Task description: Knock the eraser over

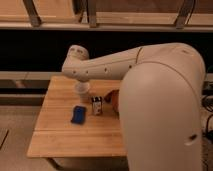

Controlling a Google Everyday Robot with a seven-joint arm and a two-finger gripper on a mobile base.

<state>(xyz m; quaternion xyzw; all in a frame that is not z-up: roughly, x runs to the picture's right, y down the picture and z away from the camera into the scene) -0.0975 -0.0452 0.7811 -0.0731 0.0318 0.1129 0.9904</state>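
Note:
The eraser (96, 106), a small dark block with a white face, stands upright near the middle of the wooden table (60, 140). A clear cup (82, 91) stands just behind and left of it. A flat blue pad (78, 115) lies to its front left. An orange thing (113, 99) shows to its right, partly hidden by my arm. My white arm reaches in from the right, and its end bends down over the cup. My gripper (81, 81) hangs there, right above the cup and left of and above the eraser.
My bulky arm (160, 100) covers the right part of the table. A dark wall with a rail runs behind the table. The floor lies to the left and in front.

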